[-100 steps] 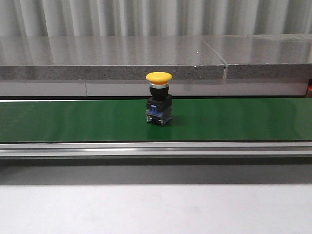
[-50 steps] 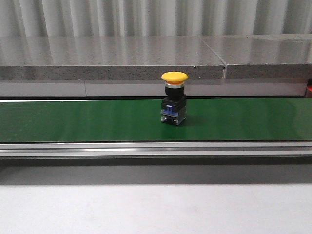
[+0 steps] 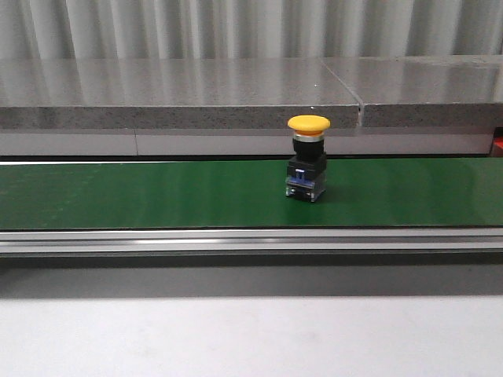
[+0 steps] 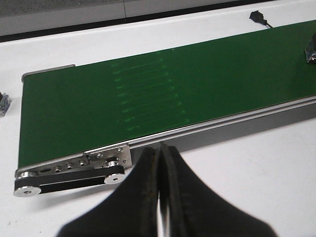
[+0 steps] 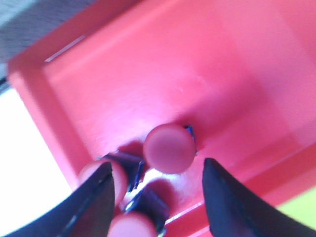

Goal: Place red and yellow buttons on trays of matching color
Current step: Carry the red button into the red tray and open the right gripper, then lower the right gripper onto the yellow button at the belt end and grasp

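A yellow button [image 3: 307, 157] with a black and blue base stands upright on the green belt [image 3: 118, 192], right of centre in the front view. Its base just shows at the frame edge [image 4: 311, 49] in the left wrist view. My left gripper [image 4: 160, 148] is shut and empty, high over the white table beside the belt's roller end [image 4: 69, 173]. My right gripper [image 5: 158, 165] is open above the red tray [image 5: 148, 64]. Three red buttons lie there: one [image 5: 169, 148] between the fingers, two [image 5: 96, 175] [image 5: 133, 224] partly hidden. Neither gripper shows in the front view.
A grey stone ledge [image 3: 181, 94] runs behind the belt, and a metal rail [image 3: 251, 239] runs along its front. A black cable plug [image 4: 259, 17] lies on the table beyond the belt. A small clear part [image 4: 4, 103] sits off the belt's end. A yellowish surface [image 5: 301, 212] borders the red tray.
The yellow button has ridden the belt steadily to the right, from about the centre to right of centre. Nothing else in the front view has moved.
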You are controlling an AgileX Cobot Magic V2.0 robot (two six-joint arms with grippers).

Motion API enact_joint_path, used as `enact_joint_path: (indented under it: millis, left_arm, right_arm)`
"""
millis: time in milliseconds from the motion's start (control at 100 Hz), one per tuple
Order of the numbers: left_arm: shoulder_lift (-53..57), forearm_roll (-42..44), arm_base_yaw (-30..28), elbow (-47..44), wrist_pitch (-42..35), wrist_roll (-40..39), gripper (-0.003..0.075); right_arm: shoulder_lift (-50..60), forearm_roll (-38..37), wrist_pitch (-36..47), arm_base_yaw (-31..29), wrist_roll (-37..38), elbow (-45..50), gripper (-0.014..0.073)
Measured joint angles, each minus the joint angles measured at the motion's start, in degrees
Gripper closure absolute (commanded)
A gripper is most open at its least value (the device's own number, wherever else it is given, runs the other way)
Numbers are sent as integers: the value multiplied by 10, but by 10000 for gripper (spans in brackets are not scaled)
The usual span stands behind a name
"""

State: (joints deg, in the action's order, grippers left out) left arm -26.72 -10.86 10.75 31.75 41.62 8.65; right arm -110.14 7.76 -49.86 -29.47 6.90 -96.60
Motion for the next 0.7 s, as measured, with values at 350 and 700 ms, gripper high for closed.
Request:
enact_joint_path:
  millis: [350, 700]
  left_arm:
    - [0, 0, 0, 0, 0, 0, 740]
    - [0, 0, 0, 0, 0, 0, 740]
  right_arm:
    - [164, -3, -1, 45, -27, 107, 178]
    - [331, -6, -6, 93, -56, 252, 178]
